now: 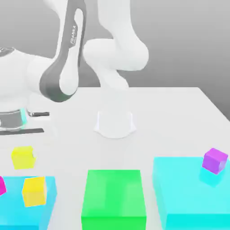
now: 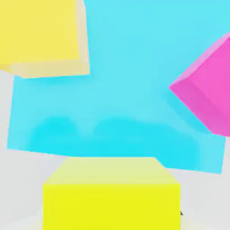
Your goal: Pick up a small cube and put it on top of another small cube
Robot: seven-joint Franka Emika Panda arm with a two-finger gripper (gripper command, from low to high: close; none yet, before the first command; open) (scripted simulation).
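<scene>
The small cube (image 1: 23, 157) is held in the gripper above the worktop (image 1: 170, 117) toward the exterior view's left, just behind a low block (image 1: 18, 211). On that block rest a second cube (image 1: 34, 191) and, at the left edge, a third cube (image 1: 2, 185). To the right lies a middle block (image 1: 113, 197), then a larger block (image 1: 193, 193) carrying another cube (image 1: 215, 160). The robot base (image 1: 115, 123) stands behind them, mid-worktop.

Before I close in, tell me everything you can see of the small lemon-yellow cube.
The small lemon-yellow cube is plain, matte and unmarked, with sharp edges. It is held in the gripper above the white table at the exterior view's left, just beyond the cyan block that carries the golden-yellow cube. It looks apart from that block. The hand view shows it close up.
</scene>
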